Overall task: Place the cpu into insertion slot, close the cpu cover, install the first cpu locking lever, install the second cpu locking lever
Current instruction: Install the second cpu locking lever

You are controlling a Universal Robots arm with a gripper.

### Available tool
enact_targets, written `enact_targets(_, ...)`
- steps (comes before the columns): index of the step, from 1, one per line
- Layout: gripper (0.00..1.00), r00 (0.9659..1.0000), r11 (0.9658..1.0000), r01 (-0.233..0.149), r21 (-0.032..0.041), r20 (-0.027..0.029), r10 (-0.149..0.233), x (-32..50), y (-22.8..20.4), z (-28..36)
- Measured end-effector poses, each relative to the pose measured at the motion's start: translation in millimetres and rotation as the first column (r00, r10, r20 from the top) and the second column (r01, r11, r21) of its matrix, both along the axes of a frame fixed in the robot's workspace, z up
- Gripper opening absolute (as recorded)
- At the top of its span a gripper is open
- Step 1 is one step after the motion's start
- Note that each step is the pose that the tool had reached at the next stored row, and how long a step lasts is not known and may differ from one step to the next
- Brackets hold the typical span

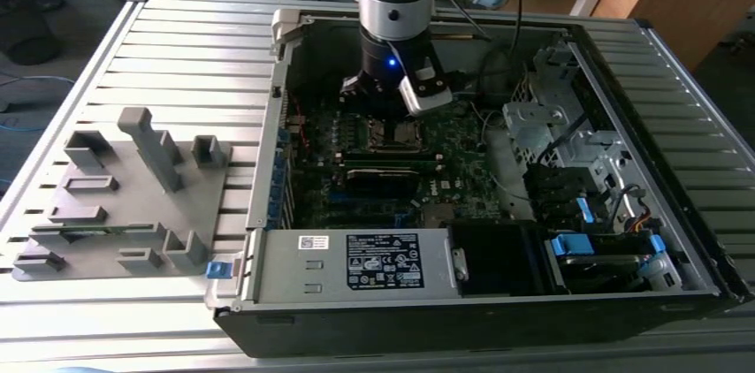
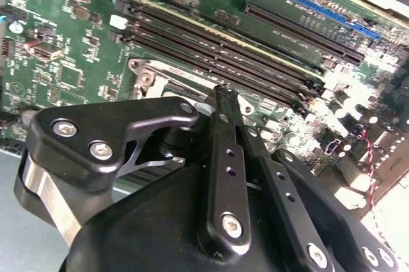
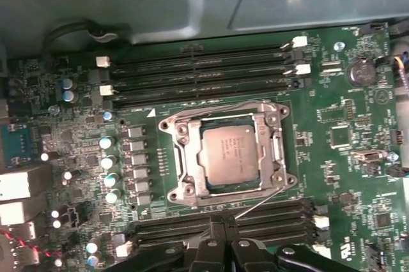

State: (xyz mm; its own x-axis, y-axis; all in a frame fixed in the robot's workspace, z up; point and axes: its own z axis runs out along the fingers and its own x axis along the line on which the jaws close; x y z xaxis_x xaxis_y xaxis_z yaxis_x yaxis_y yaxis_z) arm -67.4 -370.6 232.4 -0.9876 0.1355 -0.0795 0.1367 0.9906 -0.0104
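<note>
In the exterior view, the arm (image 1: 399, 2) reaches straight down into an open computer case (image 1: 472, 170) lying on a slatted desk (image 1: 177, 64), its wrist low over the green motherboard (image 1: 390, 161) and just above the socket (image 1: 395, 133). A grey fixture (image 1: 118, 196) with upright blocks sits on the desk at the exterior view's left, well apart from the case, and a silver power supply (image 1: 354, 262) fills the case's near edge. In the second wrist view, the black pincer (image 2: 229, 103) has its fingers (image 2: 223, 131) pressed together, tips over the board beside the long black memory slots (image 2: 223, 55), with a silver corner of the socket frame (image 2: 150, 74) showing just past them; nothing is pinched between them. In the first wrist view, the cpu (image 3: 227, 154) lies flat in the slot (image 3: 206, 190), and the cover (image 3: 276, 151) lies down around it, its window framing the chip. A thin lever (image 3: 255, 205) runs slantwise off the socket's corner toward the pincer (image 3: 225, 241), whose tips sit near the memory slots beside the socket.
</note>
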Motion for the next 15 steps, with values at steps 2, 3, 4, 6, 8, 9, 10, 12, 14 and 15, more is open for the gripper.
enact_targets(2,0.11,1.0,1.0,0.0,-0.0008,-0.0005,0.0,-2.8,0.0,-1.4)
enact_targets(3,0.11,1.0,1.0,0.0,-0.0009,-0.0007,0.0,-3.9,0.0,-2.4)
enact_targets(4,0.11,1.0,1.0,0.0,-0.0011,-0.001,0.0,-5.0,0.0,-3.4)
enact_targets(6,0.11,1.0,1.0,0.0,-0.0015,-0.0018,0.0,-7.5,0.0,-5.3)
enact_targets(8,0.11,1.0,1.0,0.0,-0.0017,-0.0032,0.0,-9.6,0.0,-6.8)
enact_targets(9,0.11,1.0,1.0,0.0,-0.002,-0.0036,0.0,-10.0,-0.1,-7.1)
enact_targets(10,0.11,1.0,1.0,0.0,-0.002,-0.0037,0.0,-10.0,-0.1,-7.2)
enact_targets(12,0.11,1.0,1.0,-0.001,-0.0018,-0.0036,0.001,-9.9,-0.4,-7.3)
enact_targets(14,0.11,1.0,1.0,-0.001,-0.0017,-0.0035,0.001,-10.0,-1.9,-7.3)
enact_targets(15,0.11,1.0,1.0,-0.001,-0.0018,-0.0036,0.001,-10.0,-2.7,-7.3)
